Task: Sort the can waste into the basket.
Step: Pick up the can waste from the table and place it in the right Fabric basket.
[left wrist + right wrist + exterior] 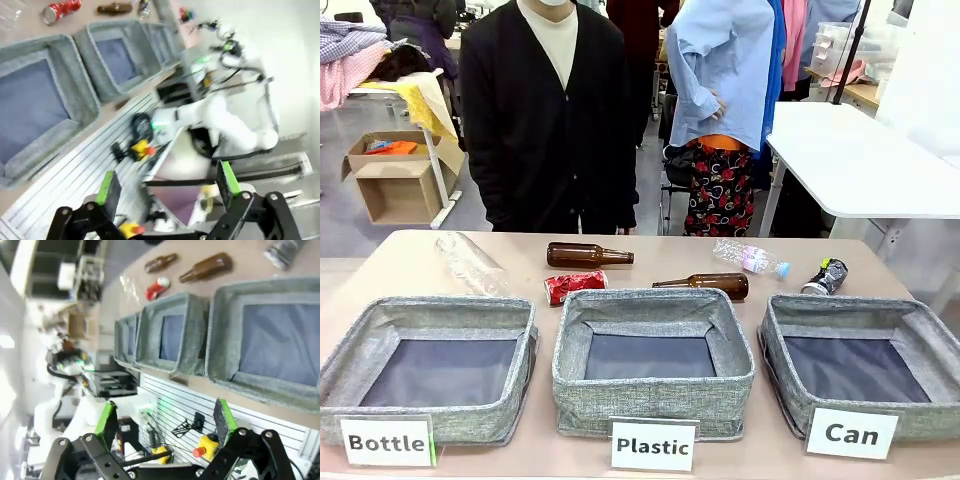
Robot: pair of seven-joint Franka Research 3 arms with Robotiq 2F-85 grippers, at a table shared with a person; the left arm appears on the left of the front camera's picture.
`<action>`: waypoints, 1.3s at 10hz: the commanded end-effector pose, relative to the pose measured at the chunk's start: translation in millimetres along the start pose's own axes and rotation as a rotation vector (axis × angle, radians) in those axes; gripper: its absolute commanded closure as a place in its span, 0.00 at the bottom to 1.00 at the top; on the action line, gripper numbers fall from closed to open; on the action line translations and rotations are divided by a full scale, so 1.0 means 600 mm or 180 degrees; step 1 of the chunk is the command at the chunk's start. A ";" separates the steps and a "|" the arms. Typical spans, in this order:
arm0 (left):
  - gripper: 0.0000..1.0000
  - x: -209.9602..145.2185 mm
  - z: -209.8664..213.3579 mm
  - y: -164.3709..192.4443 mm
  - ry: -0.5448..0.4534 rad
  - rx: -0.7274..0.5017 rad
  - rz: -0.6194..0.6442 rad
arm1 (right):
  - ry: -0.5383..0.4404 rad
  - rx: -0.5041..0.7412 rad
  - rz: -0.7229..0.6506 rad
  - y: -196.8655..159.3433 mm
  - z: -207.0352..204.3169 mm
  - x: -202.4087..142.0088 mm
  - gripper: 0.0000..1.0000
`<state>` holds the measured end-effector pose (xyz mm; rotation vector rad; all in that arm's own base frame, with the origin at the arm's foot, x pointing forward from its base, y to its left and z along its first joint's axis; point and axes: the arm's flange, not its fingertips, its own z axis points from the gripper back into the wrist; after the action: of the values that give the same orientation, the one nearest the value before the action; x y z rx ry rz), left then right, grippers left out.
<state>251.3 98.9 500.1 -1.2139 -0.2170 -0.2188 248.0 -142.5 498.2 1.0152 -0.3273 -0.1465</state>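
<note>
Grey woven basket [786, 385] signed "Can" stands empty at the right of the counter [410, 255]. Just behind it lies the dark can [825, 277]; the crushed red can [574, 286] lies behind the middle bin [655, 300]. Our left claw [167, 180] and right claw [165, 416] gape wide, empty. We judge sorting unstarted; next, we reach for a can.

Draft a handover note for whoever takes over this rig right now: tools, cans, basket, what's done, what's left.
Left tool: open, holding nothing, well short of the cans.
Right tool: open, holding nothing, also short of the cans.
Crushed red can: lying on the table behind the far left corner of the Plastic basket.
Dark can: lying on the table just beyond the far rim of the Can basket.
Done: nothing; neither can is in the Can basket.
Left: pick up each can and drop it in the Can basket.
</note>
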 end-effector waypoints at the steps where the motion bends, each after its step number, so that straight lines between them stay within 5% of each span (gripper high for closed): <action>1: 0.00 -0.030 -0.030 0.029 -0.0974 -0.0729 0.0890 | -0.0160 0.0229 -0.0236 -0.056 0.010 0.011 0.00; 4: 0.00 -0.038 -0.081 -0.004 -0.1052 -0.0670 0.1193 | -0.0892 0.0071 -0.0689 -0.111 0.050 -0.007 0.00; 5: 0.00 0.012 0.064 0.044 -0.0910 -0.0713 0.0993 | -0.0355 0.0205 -0.0534 -0.101 0.036 0.002 0.00; 10: 0.00 0.012 0.064 0.044 -0.0910 -0.0713 0.0993 | -0.0327 0.0132 -0.0633 -0.098 0.030 0.003 0.00; 13: 0.00 0.012 0.064 0.044 -0.0910 -0.0713 0.0993 | -0.0190 -0.0723 0.0050 -0.003 -0.054 0.083 0.00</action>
<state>265.4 141.0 489.5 -1.4852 -0.2529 0.2301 280.7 -148.5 481.2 0.9054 -0.3238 -0.2509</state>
